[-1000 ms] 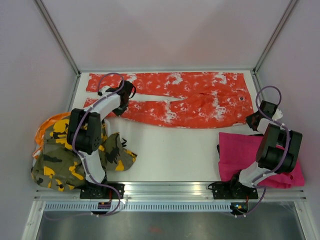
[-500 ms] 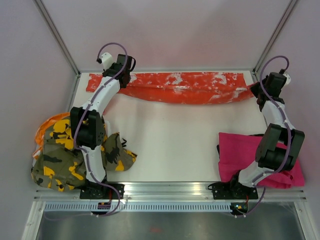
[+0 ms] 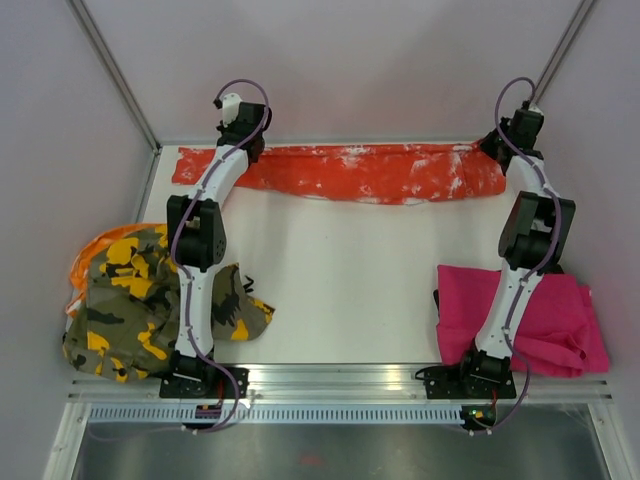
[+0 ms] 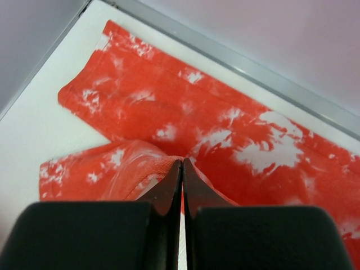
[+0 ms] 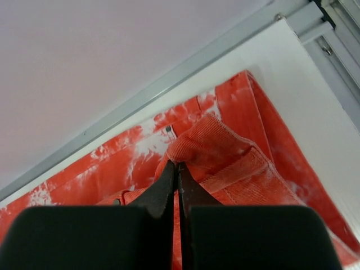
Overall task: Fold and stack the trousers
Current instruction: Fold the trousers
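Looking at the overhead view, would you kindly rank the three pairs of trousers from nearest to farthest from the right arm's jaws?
1. Orange-red trousers, gripped at the back edge.
2. Pink trousers, front right.
3. Camouflage trousers, front left.

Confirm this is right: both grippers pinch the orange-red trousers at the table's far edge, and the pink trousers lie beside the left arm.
One error: the pink trousers lie beside the right arm, as the top view shows. The rest holds: the left gripper and the right gripper both pinch the orange-red trousers at the far edge of the table.
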### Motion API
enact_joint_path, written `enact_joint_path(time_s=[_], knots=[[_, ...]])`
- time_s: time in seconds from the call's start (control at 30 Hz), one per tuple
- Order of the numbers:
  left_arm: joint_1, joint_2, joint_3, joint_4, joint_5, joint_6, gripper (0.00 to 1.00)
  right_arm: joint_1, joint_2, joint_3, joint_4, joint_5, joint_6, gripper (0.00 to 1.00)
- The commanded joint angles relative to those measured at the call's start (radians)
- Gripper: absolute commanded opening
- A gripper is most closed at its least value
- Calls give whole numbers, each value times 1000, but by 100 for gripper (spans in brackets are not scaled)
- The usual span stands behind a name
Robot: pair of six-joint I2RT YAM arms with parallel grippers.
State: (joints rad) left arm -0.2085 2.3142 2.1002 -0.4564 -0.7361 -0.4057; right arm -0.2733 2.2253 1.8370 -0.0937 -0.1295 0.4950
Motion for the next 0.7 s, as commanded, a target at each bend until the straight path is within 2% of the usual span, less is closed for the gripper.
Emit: enact_joint_path(time_s=[0.0,0.17,0.3,0.33,0.4,0.47,0.5,0.53,0.57,0.63,0.67], knots=[[27,74,122,73,-8,110,2,-4,92,163,12,-42,-81,0],[27,146,178,169,-3,162,2,19,187,278,20,-48,-150,0],[27,194,211,226,18,171,2,26,289,381,25,-64,-133,0],[27,212,219,229,21,169,2,26,301,390,26,-65,-128,1],[27,223,224,229,26,165,7,28,324,400,34,-79,-121,13],[29,231,221,240,17,171,29,28,329,396,41,-113,-127,24],[34,234,225,252,24,179,42,29,329,390,45,-131,-130,48],[37,234,230,251,32,183,54,31,326,390,46,-189,-133,56],[41,225,228,245,43,182,80,32,318,387,46,-232,-133,64],[55,197,228,144,81,93,99,39,288,361,40,-321,-122,74],[61,144,222,96,111,62,100,43,237,334,40,-334,-131,77]])
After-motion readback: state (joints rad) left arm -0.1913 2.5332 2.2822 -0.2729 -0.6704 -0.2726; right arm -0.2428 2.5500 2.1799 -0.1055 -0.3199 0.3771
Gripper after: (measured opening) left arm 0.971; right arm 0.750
